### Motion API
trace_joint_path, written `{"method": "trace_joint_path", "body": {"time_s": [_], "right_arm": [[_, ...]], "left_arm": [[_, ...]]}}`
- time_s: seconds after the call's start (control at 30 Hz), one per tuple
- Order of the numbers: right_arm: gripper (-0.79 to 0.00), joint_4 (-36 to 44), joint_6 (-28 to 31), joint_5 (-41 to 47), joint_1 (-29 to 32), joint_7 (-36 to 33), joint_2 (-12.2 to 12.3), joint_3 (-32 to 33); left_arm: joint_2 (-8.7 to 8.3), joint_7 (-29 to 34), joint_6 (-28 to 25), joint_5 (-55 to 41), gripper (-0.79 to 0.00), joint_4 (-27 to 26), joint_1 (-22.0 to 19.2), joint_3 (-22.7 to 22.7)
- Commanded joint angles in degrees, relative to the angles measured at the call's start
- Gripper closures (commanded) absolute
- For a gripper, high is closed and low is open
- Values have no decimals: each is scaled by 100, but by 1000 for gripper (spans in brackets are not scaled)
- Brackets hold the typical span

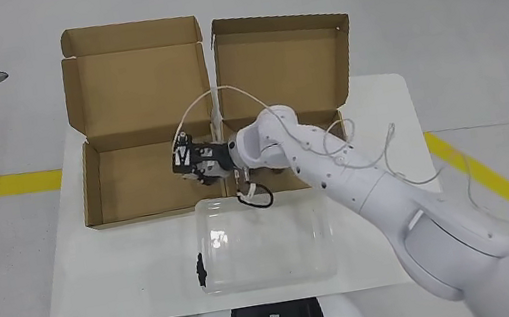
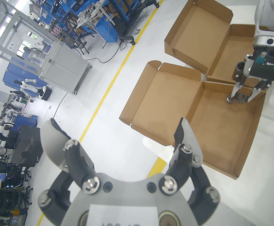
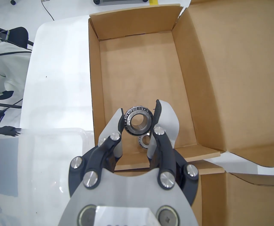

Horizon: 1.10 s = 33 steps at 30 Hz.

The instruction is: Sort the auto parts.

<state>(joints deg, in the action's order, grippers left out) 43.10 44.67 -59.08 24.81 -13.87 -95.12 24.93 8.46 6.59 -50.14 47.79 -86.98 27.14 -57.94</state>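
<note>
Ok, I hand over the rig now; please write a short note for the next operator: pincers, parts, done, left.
Right pincer: shut on a grey metal ring-shaped bearing, inside the left brown cardboard box.
Left pincer: open, holding nothing, off the white table.
Done: a second grey metal bearing lies on that box's floor.
Left: release the held bearing there, then probably check the clear plastic tub for more parts.

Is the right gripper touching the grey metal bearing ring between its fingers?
Touching. In the right wrist view the right gripper has both pads pressed against opposite sides of the grey metal bearing ring, no gap.
</note>
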Motion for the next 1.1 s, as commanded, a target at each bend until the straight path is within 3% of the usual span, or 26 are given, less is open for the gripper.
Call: {"method": "trace_joint_path", "body": {"time_s": [0.0,0.23,0.83,1.07], "right_arm": [[0,-165,28,-28,-38,94,-64,-25],[0,-543,42,-106,-145,408,-236,-39],[0,-497,-56,-123,-86,416,-231,-30],[0,-377,-382,-223,88,-54,-202,49]], "left_arm": [[0,0,0,0,-785,0,0,0],[0,0,0,0,-785,0,0,0],[0,0,0,0,-785,0,0,0],[0,0,0,0,-785,0,0,0]]}}
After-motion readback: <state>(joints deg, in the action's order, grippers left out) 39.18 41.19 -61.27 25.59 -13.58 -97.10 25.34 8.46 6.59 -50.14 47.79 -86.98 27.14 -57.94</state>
